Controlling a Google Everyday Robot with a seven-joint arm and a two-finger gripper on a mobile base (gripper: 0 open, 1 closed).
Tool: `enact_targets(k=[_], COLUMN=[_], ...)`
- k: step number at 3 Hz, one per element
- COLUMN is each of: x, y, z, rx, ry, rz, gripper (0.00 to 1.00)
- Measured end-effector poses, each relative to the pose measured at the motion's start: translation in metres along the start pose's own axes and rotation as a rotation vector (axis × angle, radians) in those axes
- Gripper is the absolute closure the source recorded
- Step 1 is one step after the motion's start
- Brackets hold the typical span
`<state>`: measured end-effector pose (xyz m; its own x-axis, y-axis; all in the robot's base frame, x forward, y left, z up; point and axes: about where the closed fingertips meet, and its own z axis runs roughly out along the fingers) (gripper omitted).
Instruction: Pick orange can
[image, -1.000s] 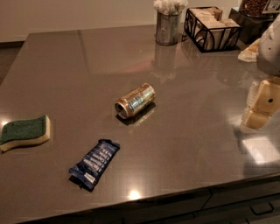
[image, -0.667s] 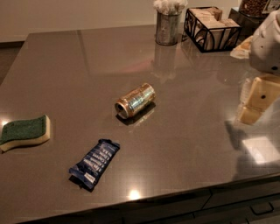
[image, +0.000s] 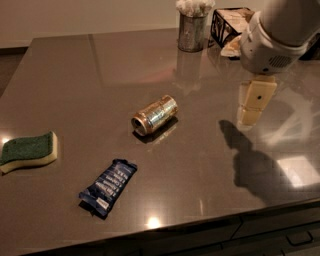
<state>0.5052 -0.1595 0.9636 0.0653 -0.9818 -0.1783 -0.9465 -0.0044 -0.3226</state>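
The single camera view looks down across a dark grey-brown, glossy stone counter (image: 75, 80) that fills most of the picture, with a dark cabinet front just below its near edge.

The small shiny orange-gold aluminium drink can (image: 155, 115) lies on its side close to the middle of the counter. Its silver end faces near and left, and its body runs away toward the far right. Nothing touches it, and a dim reflection shows on the counter right beneath it.

The robot's cream-coloured hand (image: 248, 116) hangs on the right side of the scene, under a rounded white arm housing (image: 270, 47) that comes in from the far right corner. The hand is well to the right of the can, at about the same depth, and clearly apart from it. It holds nothing, and it is fully open. Its dark shadow (image: 252, 167) falls on the counter nearer the camera.

A dark blue snack-bar wrapper (image: 107, 187) lies flat, nearer than the can and a little to its left. A green-topped yellow sponge (image: 28, 151) rests near the left edge.

At the far side stands a grey metal cup holding white-tipped sticks (image: 192, 31). Just to its right is a black wire basket (image: 229, 25), partly hidden by the arm housing.
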Motion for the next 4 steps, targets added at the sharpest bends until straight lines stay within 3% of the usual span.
enact_targets(k=[1,2,4], x=[-0.01,-0.027,-0.076], y=[-0.017,-0.031,-0.025], z=[0.02,0.044,0.077], rx=[-0.01,-0.039,-0.119], ry=[0.005,-0.012,-0.07], rz=[-0.096,-0.253,-0.483], gripper=[0.0,0.0,0.0])
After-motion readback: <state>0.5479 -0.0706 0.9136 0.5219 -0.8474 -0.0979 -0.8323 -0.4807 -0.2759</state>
